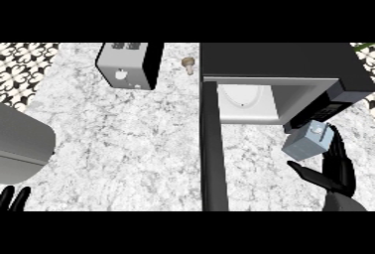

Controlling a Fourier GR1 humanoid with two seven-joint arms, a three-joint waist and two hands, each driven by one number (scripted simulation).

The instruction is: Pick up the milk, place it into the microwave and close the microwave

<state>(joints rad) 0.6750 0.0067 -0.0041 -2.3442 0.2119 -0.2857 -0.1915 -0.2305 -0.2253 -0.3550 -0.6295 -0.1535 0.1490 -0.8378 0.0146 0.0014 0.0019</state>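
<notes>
Right hand (333, 171) at lower right of the frame, palm toward the left, fingers extended upward along the right side of the milk carton (308, 141), thumb (302, 170) spread out below it. Fingers look straight, not wrapped round the carton; they touch or nearly touch its side, cannot tell which. Carton is pale blue-grey, tilted, sitting just in front of the microwave's right front corner, outside the cavity. Whether it rests on the counter or is lifted cannot be told.

Microwave (293, 62) fills the upper right: black body, white lit cavity, dark control panel on the right. Its door (211, 149) stands open, seen edge-on as a long black bar running down the middle of the frame.

Toaster (128, 65) at upper left centre, silver and black. Small brownish object (189, 63) between toaster and microwave, too small to identify.

Marble counter (124, 144) beneath everything.

Left hand (15, 199) at lower left corner, only fingertips showing, pointing up, apart, resting.
</notes>
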